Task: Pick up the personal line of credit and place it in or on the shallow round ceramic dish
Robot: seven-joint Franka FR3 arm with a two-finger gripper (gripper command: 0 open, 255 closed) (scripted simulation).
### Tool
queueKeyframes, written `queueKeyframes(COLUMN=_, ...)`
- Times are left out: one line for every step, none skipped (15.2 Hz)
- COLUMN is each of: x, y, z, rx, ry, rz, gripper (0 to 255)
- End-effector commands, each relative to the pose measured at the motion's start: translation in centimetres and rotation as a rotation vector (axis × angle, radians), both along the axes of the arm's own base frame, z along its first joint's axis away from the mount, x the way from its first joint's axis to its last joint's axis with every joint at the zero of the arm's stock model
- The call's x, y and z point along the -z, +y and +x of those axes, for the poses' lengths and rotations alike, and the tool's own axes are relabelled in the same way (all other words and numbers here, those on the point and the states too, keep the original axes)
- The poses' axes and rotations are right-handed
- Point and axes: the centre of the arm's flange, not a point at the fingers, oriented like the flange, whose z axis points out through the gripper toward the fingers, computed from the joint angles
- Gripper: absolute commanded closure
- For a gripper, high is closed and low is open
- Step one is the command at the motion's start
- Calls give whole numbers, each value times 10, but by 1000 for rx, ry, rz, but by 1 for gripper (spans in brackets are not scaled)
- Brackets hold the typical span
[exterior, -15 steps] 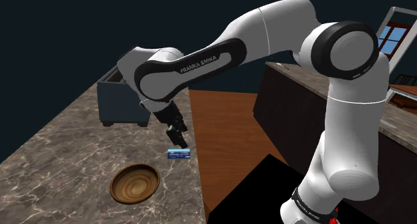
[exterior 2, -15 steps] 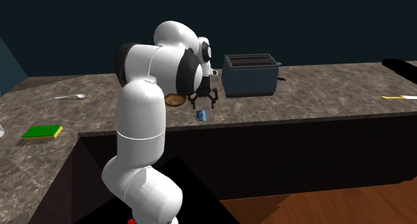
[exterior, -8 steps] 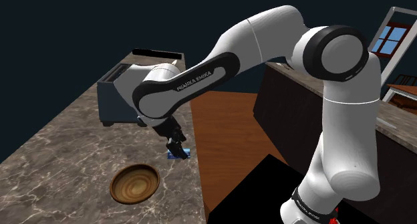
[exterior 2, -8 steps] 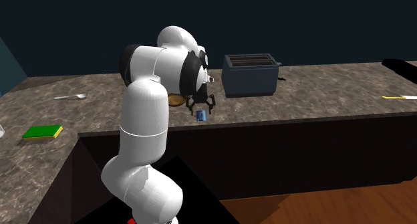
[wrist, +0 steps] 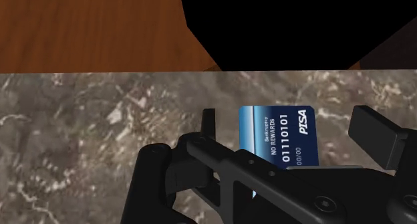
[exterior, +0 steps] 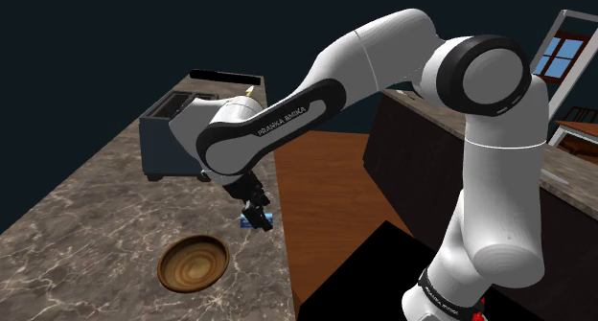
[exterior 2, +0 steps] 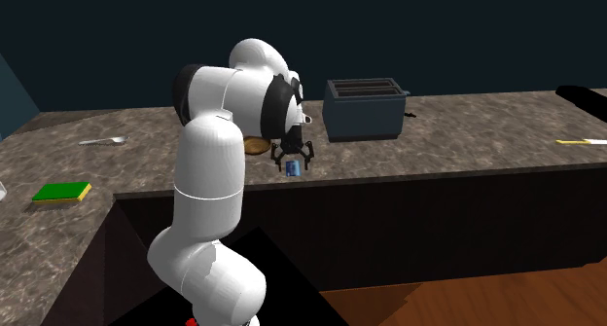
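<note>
wrist view: the black gripper [wrist: 291, 122] hangs low over a marbled grey-brown countertop [wrist: 93, 129] with its two fingers [wrist: 208, 126] spread apart. between them, touching neither, a small blue card [wrist: 277, 137] lies flat on the stone. its white print reads "no rewards" and "01110101". the tool is released and grasps nothing. past the gripper the counter ends at a straight edge, with wood floor [wrist: 87, 29] and a black area [wrist: 301, 22] beyond it.

shoulder view: the white arm [exterior: 383, 60] bends down to the gripper, which covers most of the card, leaving a blue sliver beside the fingers. a shallow round dish [exterior: 194, 263], brown with ringed grain, sits near the gripper on one side, apart from the card. the card is on the counter, not in the dish. on the gripper's opposite side stands a dark boxy toaster [exterior: 172, 145] with slots on top; what the slots hold cannot be told.

second exterior view: the gripper straddles the card near the counter's front edge, and the arm hides most of the dish. this wider view takes in a green sponge [exterior 2: 61, 192] and a pale utensil [exterior 2: 102, 140], both well apart from the gripper.
</note>
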Motion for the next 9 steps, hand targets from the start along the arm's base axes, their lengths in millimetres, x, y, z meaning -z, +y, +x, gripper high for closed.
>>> queueKeyframes(x=0, y=0, z=0, rx=0, ry=0, rz=0, gripper=0)
queueKeyframes(x=0, y=0, z=0, rx=0, ry=0, rz=0, gripper=255)
queueKeyframes(x=0, y=0, z=0, rx=0, ry=0, rz=0, gripper=255)
queueKeyframes(x=0, y=0, z=0, rx=0, ry=0, rz=0, gripper=255)
queueKeyframes(x=0, y=0, z=0, rx=0, ry=0, rz=0, gripper=255)
queueKeyframes(x=0, y=0, z=0, rx=0, ry=0, rz=0, gripper=255)
queueKeyframes(x=0, y=0, z=0, rx=0, ry=0, rz=0, gripper=255)
queueKeyframes(x=0, y=0, z=0, rx=0, ry=0, rz=0, gripper=255)
queueKeyframes(x=0, y=0, z=0, rx=0, ry=0, rz=0, gripper=255)
